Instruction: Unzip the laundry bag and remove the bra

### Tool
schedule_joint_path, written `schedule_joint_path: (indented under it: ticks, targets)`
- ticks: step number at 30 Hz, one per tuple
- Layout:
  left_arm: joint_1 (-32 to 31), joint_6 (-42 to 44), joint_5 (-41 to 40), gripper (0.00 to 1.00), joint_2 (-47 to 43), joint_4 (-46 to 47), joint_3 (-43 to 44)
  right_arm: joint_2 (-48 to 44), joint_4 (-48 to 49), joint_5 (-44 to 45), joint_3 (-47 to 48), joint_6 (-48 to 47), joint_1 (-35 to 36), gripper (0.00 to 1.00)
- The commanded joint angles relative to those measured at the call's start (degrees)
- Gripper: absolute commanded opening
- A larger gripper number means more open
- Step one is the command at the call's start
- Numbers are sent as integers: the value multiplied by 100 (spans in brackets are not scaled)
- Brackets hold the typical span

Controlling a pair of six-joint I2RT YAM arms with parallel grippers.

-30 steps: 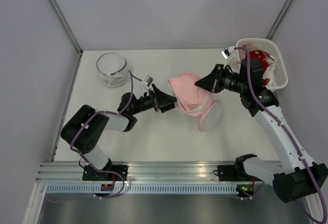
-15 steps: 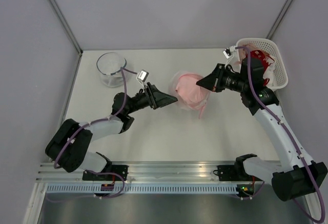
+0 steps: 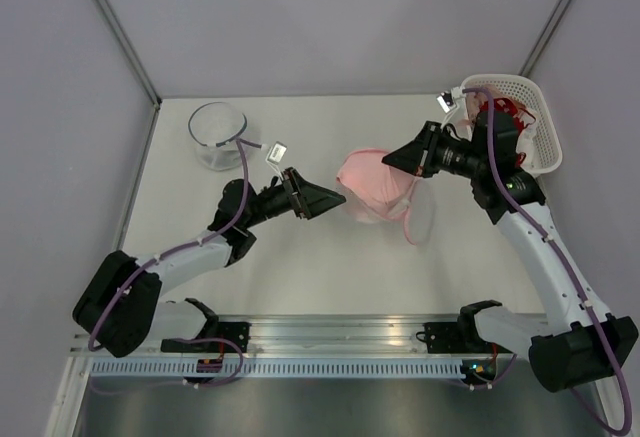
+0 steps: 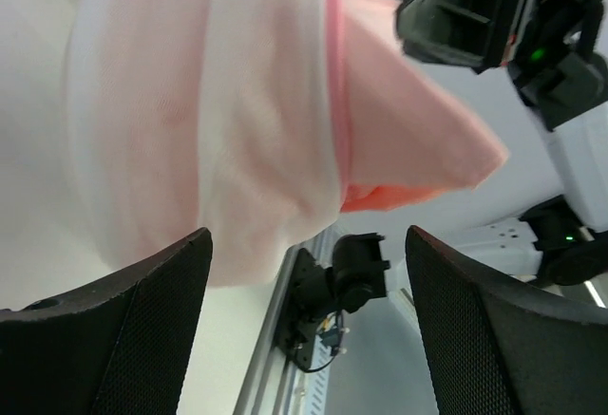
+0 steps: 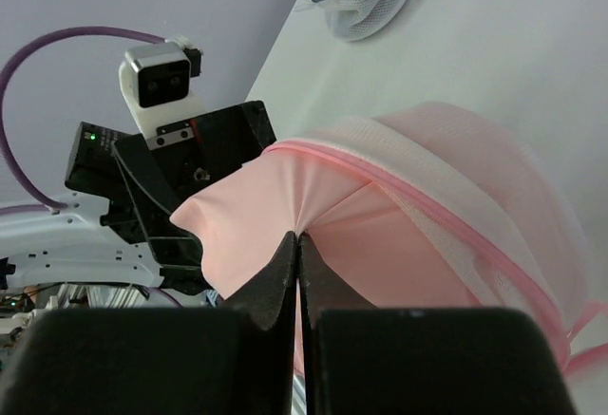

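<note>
The laundry bag point(image 3: 372, 213), white mesh with a pink rim, hangs above the table's middle, and the pale pink bra point(image 3: 368, 172) bulges out of its open top. My right gripper point(image 3: 392, 164) is shut on a fold of the bra point(image 5: 285, 206), and the mesh bag point(image 5: 475, 197) drapes just beyond that fold. A thin pink loop point(image 3: 410, 227) dangles below it. To the bag's left, my left gripper point(image 3: 338, 200) stands open with nothing between its fingers. In the left wrist view, the bag point(image 4: 228, 130) and the bra point(image 4: 408, 140) lie just past the left gripper point(image 4: 309, 320).
A second mesh bag point(image 3: 218, 135) stands at the back left. At the back right, a white lattice basket point(image 3: 540, 127) holds a red garment point(image 3: 505, 117), close behind my right arm. The aluminium rail point(image 3: 330, 342) runs along the near edge.
My right gripper still holds the bra up, and the bag still hangs with it. My left arm has stretched out, and its gripper is still beside the bag.
</note>
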Motion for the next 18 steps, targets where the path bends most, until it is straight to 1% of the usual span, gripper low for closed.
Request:
schedule_joint_path:
  ticks: [1,4,8,11,15,18]
  targets:
    - [-10,1065,-386,87,-561,-484,-310,4,630,-424,101,345,-106,0]
    - [-10,1399,-449,88,-748,-660,-425,30,849,-548,48,486,-141,1]
    - [-10,1559,-545,89,-775,-635,-557,39,1096,-732,-30,767,-212,1]
    - [-10,1542,-616,89,-634,-433,-610,39,1255,-838,-74,882,-229,0]
    - [-10,1366,-704,87,-397,-82,-540,22,1264,-856,-110,900,-229,1]
    - [-36,1190,-686,85,-361,-28,-373,22,1281,-864,-154,900,-238,0]
